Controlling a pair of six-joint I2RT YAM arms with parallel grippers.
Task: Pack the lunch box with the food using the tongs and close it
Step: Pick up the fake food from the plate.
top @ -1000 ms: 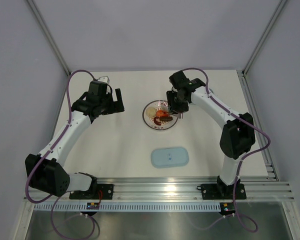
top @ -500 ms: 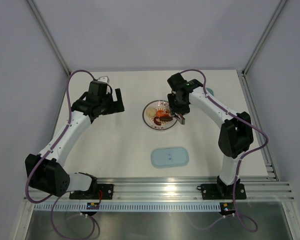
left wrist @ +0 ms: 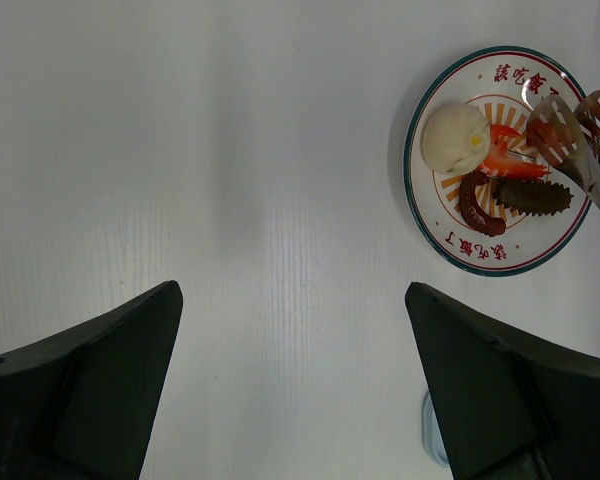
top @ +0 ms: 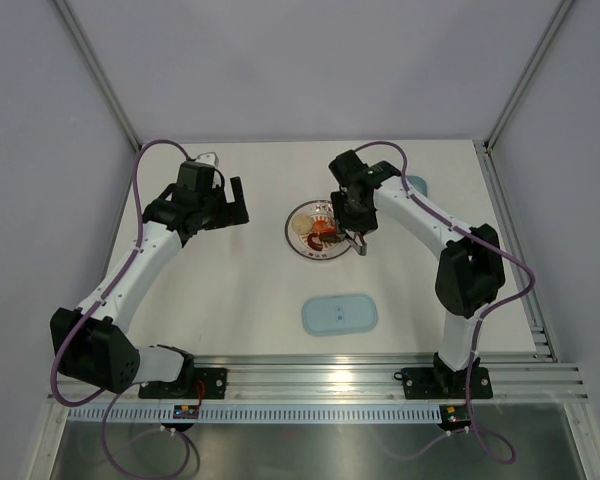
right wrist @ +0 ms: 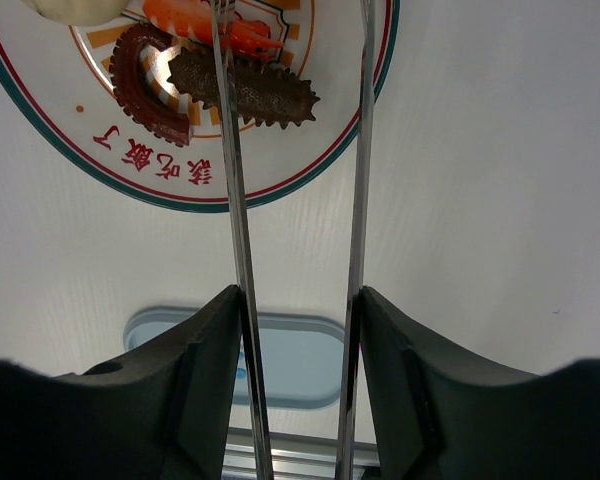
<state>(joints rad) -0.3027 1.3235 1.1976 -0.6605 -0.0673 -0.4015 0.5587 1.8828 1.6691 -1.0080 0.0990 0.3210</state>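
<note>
Your right gripper (right wrist: 302, 300) is clenched on the tongs (right wrist: 235, 200), its black fingers pressing the two slim, shiny metal arms from outside; the arms stay apart and run up to flat, slotted tips over the plate (left wrist: 425, 215). Your left gripper (left wrist: 293, 300) is released wide with nothing between its matte black fingers, at 9 o'clock from the plate in the top view. The plate is round, glossy white, with a teal rim, a red ring, an orange sunburst and red characters. All the food (left wrist: 533, 195) lies on it: in the left wrist view, a smooth pale dome at 10 o'clock, a red-orange piece at centre, a ridged dark-brown curve at 7 o'clock, and a dark spiky-edged oblong at 5 o'clock. The tong tips are at 2 o'clock. The flat pale-blue lid (top: 339, 316), a rounded oblong, lies at 6 o'clock from the plate on the white table (top: 250, 290). Of the lunch box (top: 418, 186), only a pale-blue edge shows, at 2 o'clock behind the right arm; you cannot tell what it contains.
</note>
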